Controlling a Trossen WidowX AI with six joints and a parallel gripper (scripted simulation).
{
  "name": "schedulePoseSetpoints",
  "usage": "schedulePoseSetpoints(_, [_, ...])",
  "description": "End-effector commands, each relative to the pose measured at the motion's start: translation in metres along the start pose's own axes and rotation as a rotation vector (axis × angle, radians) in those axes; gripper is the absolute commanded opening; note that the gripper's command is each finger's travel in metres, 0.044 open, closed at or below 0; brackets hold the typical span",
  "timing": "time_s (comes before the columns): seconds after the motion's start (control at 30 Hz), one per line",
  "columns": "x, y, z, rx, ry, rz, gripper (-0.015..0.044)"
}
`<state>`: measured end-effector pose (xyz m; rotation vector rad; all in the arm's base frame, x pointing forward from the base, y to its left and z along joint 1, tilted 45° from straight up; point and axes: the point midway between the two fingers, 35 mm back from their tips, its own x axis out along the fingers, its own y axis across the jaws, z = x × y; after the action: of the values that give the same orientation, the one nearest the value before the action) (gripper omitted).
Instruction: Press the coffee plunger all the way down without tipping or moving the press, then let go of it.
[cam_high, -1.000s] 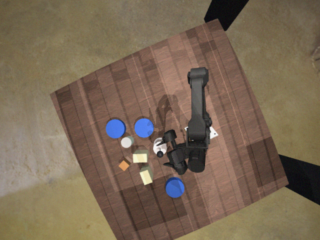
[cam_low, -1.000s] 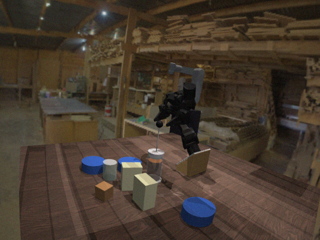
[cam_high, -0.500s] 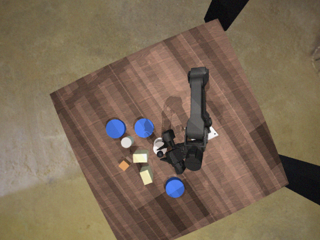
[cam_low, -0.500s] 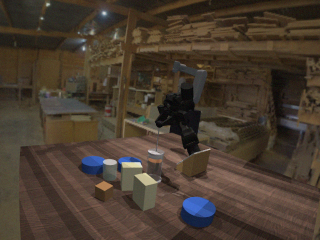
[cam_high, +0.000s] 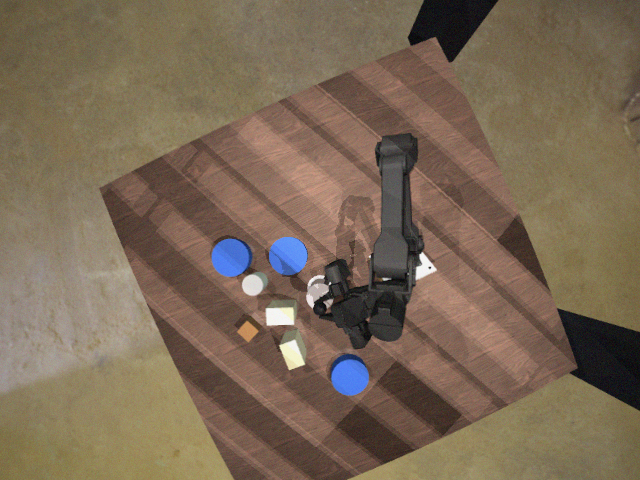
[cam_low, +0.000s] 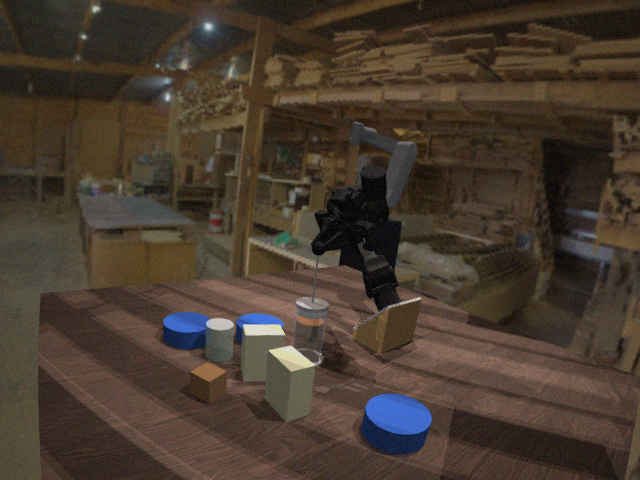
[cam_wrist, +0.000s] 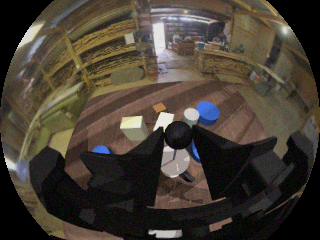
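The coffee press (cam_high: 316, 292) (cam_low: 309, 341) (cam_wrist: 172, 167) stands upright on the table, a clear cylinder with a light grey lid. Its thin plunger rod (cam_low: 315, 279) stands far up out of the lid, with a black ball knob (cam_high: 320, 308) (cam_wrist: 178, 136) on top. An orange disc (cam_low: 310, 321) shows just under the lid inside the glass. My gripper (cam_low: 317, 246) is shut on the knob, high above the lid, with one finger on each side of the ball in the wrist view. The fingers partly hide the knob in the exterior view.
Two cream blocks (cam_low: 262, 353) (cam_low: 289, 384), a pale cylinder (cam_low: 219, 341) and an orange cube (cam_low: 208, 382) stand near the press. Blue discs (cam_high: 231, 257) (cam_high: 287, 255) (cam_high: 349, 375) lie around them. A wedge-shaped block (cam_low: 398, 328) stands beside the press, below the arm.
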<state>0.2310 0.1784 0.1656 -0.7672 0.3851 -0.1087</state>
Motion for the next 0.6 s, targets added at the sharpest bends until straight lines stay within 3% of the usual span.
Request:
schedulePoseSetpoints(0.0, [0.003, 0.001, -0.004, -0.001, 0.005, 0.003, 0.0128])
schedulePoseSetpoints(0.57, [0.02, 0.006, -0.026, 0.001, 0.015, 0.008, 0.0128])
